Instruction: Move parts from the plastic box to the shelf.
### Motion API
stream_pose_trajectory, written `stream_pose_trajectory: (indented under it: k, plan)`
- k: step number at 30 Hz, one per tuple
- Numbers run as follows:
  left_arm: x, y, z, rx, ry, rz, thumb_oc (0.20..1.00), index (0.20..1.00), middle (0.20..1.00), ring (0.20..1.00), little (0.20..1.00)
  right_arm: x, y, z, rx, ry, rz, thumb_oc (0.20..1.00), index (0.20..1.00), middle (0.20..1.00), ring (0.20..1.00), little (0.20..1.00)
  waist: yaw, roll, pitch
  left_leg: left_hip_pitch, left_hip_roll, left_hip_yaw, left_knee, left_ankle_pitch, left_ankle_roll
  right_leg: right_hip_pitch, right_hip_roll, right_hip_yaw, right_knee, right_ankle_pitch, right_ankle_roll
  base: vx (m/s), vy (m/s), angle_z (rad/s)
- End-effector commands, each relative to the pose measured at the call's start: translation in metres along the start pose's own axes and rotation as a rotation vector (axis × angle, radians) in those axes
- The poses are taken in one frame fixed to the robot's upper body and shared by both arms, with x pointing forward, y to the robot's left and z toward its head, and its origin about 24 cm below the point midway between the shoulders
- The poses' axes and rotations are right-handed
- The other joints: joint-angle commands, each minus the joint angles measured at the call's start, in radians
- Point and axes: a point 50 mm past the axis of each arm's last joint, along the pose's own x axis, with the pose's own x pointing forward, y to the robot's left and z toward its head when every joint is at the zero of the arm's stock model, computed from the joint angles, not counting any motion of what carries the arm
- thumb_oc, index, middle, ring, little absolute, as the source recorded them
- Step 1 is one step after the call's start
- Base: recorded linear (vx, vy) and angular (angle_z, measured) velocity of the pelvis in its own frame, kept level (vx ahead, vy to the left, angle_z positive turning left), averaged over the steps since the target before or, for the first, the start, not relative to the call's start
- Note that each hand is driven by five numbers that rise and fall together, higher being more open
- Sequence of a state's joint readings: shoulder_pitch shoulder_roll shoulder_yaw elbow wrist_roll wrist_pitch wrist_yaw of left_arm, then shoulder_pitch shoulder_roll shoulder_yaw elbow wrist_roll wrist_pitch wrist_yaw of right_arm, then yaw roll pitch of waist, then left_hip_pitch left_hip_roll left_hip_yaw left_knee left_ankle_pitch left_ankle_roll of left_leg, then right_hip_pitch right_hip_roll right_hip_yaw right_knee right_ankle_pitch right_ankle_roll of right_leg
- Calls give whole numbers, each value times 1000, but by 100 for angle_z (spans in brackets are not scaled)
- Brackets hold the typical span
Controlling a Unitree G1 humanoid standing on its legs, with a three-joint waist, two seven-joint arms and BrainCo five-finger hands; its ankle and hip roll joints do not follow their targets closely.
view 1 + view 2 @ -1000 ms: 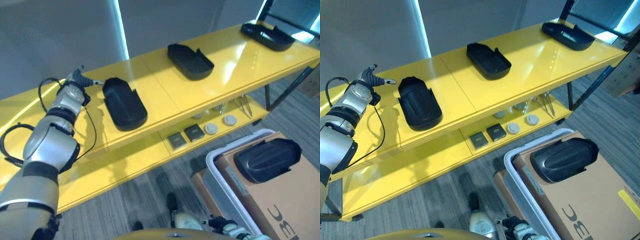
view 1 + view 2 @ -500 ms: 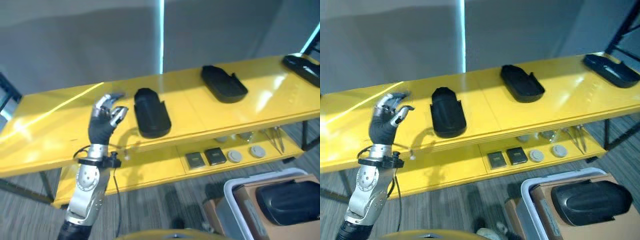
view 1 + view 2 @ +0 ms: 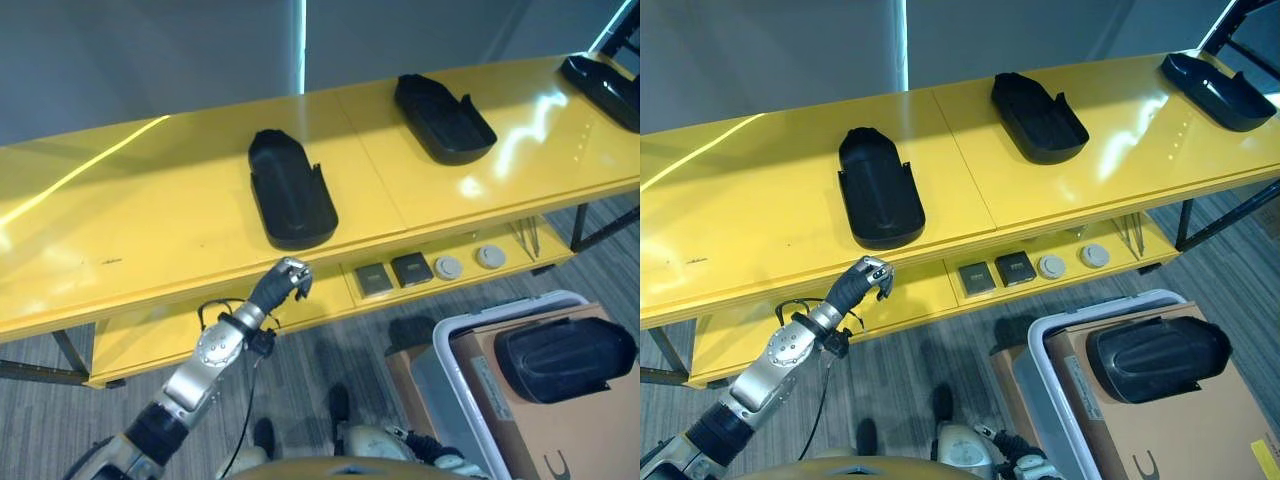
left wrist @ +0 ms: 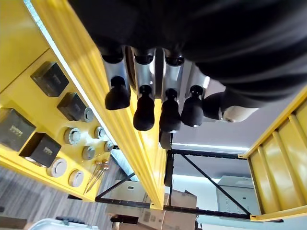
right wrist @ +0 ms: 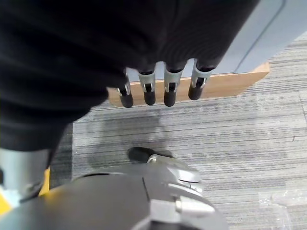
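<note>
Yellow shelf (image 3: 150, 215) carrying three black parts (image 3: 290, 190); fourth part (image 3: 560, 355) in box (image 3: 450, 335). Left hand (image 3: 283, 282) below shelf edge, empty, fingers relaxed; right hand (image 5: 158, 88) likewise.

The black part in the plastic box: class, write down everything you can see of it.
The black part is a long, dark, matte shell that looks like moulded plastic, with rounded ends and a raised lengthwise ridge. It lies hollow side up, roughly level, on a brown cardboard sheet inside the plastic box, whose pale rim frames it. Neither hand touches it; the left hand hangs in front of the yellow shelf.
</note>
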State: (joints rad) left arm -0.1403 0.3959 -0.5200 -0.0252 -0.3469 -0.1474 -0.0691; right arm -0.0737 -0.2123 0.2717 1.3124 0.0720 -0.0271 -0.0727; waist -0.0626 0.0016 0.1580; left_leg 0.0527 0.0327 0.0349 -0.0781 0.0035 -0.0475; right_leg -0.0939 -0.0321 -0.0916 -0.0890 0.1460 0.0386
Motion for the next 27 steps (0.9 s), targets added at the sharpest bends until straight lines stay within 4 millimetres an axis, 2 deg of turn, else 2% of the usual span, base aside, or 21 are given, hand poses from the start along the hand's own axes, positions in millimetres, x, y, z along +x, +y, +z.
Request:
stream_pose_trajectory:
  k: [1, 5, 7, 11, 15, 27]
  plan:
    - [19, -6, 24, 55, -127, -39, 200, 200, 200, 200, 200, 0, 7, 0, -45, 16, 11, 1000, 1000, 1000, 1000, 1000, -8, -11, -7, -34, 41, -32, -9, -2, -27, 58, -63, 28, 2, -84, 93, 20, 17, -4]
    - [31, -5, 32, 88, -168, -21, 200, 200, 200, 200, 200, 0, 9, -2, -68, 13, 16, 1000, 1000, 1000, 1000, 1000, -22, -14, -7, -31, 41, -23, -9, -6, -30, 55, -64, 34, 2, -83, 93, 17, 8, -9]
    - [42, 2, 43, 121, -216, 37, 200, 200, 200, 200, 200, -1, 10, -2, -82, 3, 13, 1000, 1000, 1000, 1000, 1000, -34, -15, -4, -33, 41, -17, -9, -5, -31, 51, -64, 41, 2, -80, 95, -5, -4, -11]
    - [49, 11, 51, 181, -238, 84, 200, 200, 200, 200, 200, -1, 9, -2, -84, 0, 7, 1000, 1000, 1000, 1000, 1000, -41, -13, 1, -37, 40, -13, -9, -4, -32, 46, -64, 46, 2, -77, 97, -8, -1, -5]
    - [54, 31, 53, 224, -224, 177, 200, 200, 200, 200, 200, -1, 5, -3, -89, -2, 2, 1000, 1000, 1000, 1000, 1000, -52, -7, 11, -43, 38, -3, -9, -1, -34, 34, -66, 53, 2, -70, 98, -7, 4, -3]
    - [57, 63, 52, 250, -194, 350, 200, 200, 200, 200, 200, 0, 4, 13, -101, -71, 3, 1000, 1000, 1000, 1000, 1000, -63, -9, 46, -91, 34, 13, -9, 18, -34, -24, -66, 68, 2, -45, 102, -21, 5, -5]
